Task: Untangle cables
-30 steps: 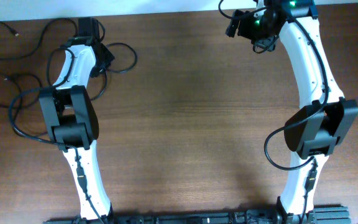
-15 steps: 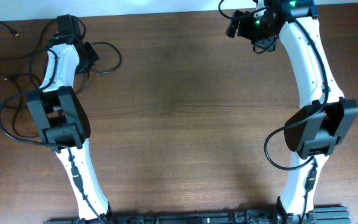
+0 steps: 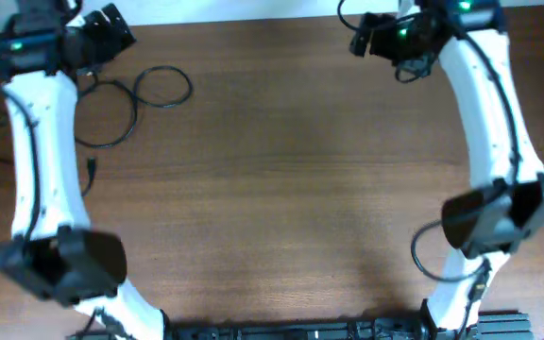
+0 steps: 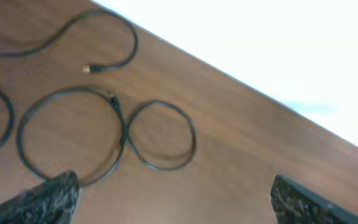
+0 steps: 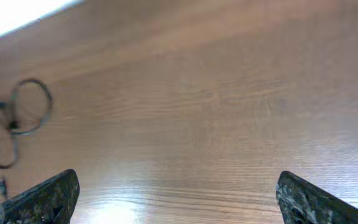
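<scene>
Left gripper (image 4: 176, 205) spread wide, nothing between its fingers, hovering over the brown wooden surface (image 4: 241, 168). Just beyond it, thin black cables (image 4: 160, 134) lying flat in loose loops: two rings touching side by side, another strand curving off toward the far edge with a small plug end (image 4: 87, 69) lying free. From overhead, all of this near the far left corner. Right gripper (image 5: 179, 199) likewise wide open and empty over bare wood, well apart from the cables. Probably light, limp and slippery, apt to drag along as one bunch rather than separate. Best pinched on a single strand close to a plug end, clear of neighbouring cord.
</scene>
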Controlling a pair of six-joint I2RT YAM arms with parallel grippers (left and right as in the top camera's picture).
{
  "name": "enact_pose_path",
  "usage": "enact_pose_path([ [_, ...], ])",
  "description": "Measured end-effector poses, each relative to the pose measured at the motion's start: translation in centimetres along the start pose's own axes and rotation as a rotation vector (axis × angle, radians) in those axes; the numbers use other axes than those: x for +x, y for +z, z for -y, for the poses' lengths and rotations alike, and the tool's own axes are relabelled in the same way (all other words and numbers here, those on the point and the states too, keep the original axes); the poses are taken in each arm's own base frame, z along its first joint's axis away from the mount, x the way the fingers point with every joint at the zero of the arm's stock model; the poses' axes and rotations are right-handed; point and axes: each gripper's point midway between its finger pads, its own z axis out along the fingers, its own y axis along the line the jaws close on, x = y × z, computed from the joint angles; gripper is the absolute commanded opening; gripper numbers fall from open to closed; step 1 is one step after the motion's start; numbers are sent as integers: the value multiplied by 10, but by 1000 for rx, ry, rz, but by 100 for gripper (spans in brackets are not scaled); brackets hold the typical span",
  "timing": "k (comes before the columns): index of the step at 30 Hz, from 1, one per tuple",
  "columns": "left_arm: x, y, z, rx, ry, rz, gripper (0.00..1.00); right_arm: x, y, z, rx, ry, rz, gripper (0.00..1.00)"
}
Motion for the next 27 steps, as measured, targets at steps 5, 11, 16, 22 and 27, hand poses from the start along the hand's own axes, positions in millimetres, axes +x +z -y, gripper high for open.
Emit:
enact_pose_path([
  [5, 10, -115, 7, 42, 100, 53, 99, 37, -112, -15, -5, -177, 72, 99],
  [11, 33, -147, -1, 28, 147, 35, 99, 91, -178, -42, 3, -468, 116, 99],
  [16, 48, -93, -10, 24, 164, 22, 99, 127, -252, -35, -2, -635, 285, 99],
  [22, 45, -89, -9, 28, 165, 36, 99, 119, -212, -30, 34, -676, 172, 99],
  [27, 45, -89, -9, 28, 165, 36, 99, 112, -187, -28, 48, -669, 104, 99],
])
